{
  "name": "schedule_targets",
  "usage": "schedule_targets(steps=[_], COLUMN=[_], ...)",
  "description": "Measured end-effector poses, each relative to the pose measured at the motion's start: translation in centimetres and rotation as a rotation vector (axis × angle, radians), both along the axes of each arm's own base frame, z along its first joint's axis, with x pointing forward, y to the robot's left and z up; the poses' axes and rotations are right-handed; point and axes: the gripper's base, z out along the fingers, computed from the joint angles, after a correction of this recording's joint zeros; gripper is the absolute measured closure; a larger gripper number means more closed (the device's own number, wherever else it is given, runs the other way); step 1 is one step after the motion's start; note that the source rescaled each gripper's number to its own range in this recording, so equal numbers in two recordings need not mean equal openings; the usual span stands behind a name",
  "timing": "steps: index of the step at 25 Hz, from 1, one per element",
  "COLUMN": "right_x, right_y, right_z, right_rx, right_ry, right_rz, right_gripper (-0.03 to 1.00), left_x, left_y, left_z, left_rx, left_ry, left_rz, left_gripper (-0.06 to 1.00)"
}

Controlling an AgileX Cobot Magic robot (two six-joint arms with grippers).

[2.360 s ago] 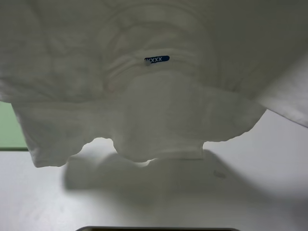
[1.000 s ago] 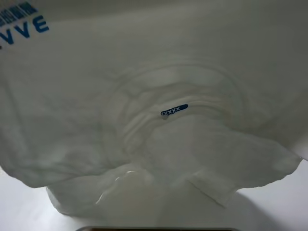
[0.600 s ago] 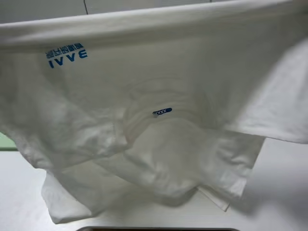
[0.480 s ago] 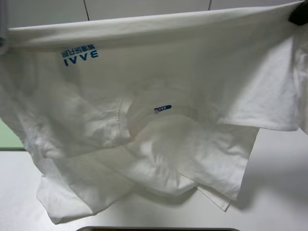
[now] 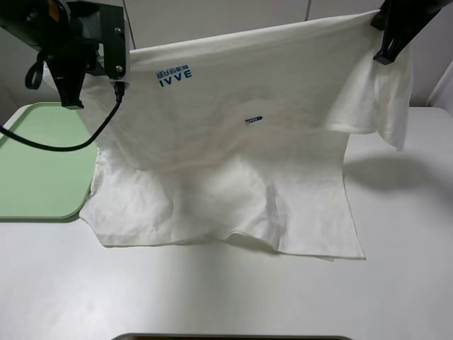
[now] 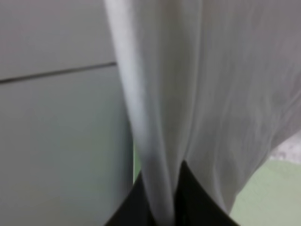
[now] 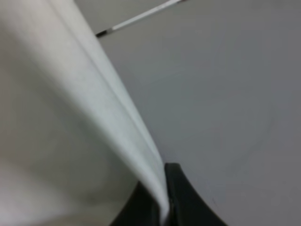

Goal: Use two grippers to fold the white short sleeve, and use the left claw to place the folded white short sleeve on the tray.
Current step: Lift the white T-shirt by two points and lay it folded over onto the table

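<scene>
**A:** Where's the white short sleeve (image 5: 233,163)?

**B:** Hung by one edge between the claws. That edge runs left to right, and the rest drapes down onto the middle of the desk (image 5: 212,290).

**A:** Jaws?

**B:** Left claw (image 6: 162,207) and right claw (image 7: 162,207) are both pinched tight on that edge.

**A:** And the tray (image 5: 35,177)?

**B:** At the desk's left edge, beneath the left claw, which is the nearer arm. The shirt's lower corner seems to touch its rim, but that's hard to say.

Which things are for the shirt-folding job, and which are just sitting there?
For the job:
white T-shirt
left pincer, gripping it
right pincer, gripping it
green tray

Just there:
white table
wall
dark edge at the bottom
</scene>
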Motion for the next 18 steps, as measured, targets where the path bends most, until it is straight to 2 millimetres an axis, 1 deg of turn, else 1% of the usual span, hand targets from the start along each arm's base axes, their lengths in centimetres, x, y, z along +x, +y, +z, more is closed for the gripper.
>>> schedule_targets(steps=[1, 2, 5, 7, 10, 11, 12, 13, 18], right_x=[0.7, 1.4, 2.3, 2.5, 2.5, 2.5, 2.4, 2.1, 1.3], right_y=[-0.1, -0.1, 0.1, 0.2, 0.2, 0.2, 0.1, 0.0, 0.0], right_z=[-0.4, -1.1, -2.4, -3.0, -3.5, -3.5, -3.8, -4.1, -4.8], right_rx=[0.005, 0.013, 0.041, 0.068, 0.08, 0.08, 0.08, 0.079, 0.108], right_ry=[-0.017, -0.028, -0.003, 0.026, 0.057, 0.057, 0.087, 0.133, 0.25], right_rz=[0.005, 0.01, 0.005, -0.008, -0.021, -0.021, -0.031, -0.049, -0.091], right_gripper=[0.97, 0.97, 0.97, 0.97, 0.97, 0.97, 0.97, 0.97, 0.97], left_x=[1.3, 3.9, 4.5, 4.6, 4.1, 4.1, 3.6, 3.3, 1.7], left_y=[-0.1, -0.8, -0.9, -1.0, -1.0, -1.0, -1.0, -0.9, -0.7], left_z=[-1.0, -2.4, -3.4, -3.9, -5.1, -5.1, -6.1, -6.6, -9.0], left_rx=[0.001, -0.016, -0.021, -0.031, -0.054, -0.054, -0.074, -0.081, -0.11], left_ry=[-0.015, -0.046, -0.023, -0.002, 0.043, 0.043, 0.082, 0.103, 0.201], left_rz=[-0.011, -0.021, -0.004, 0.008, 0.026, 0.026, 0.042, 0.048, 0.085], left_gripper=[0.94, 0.94, 0.94, 0.94, 0.94, 0.94, 0.94, 0.94, 0.94])
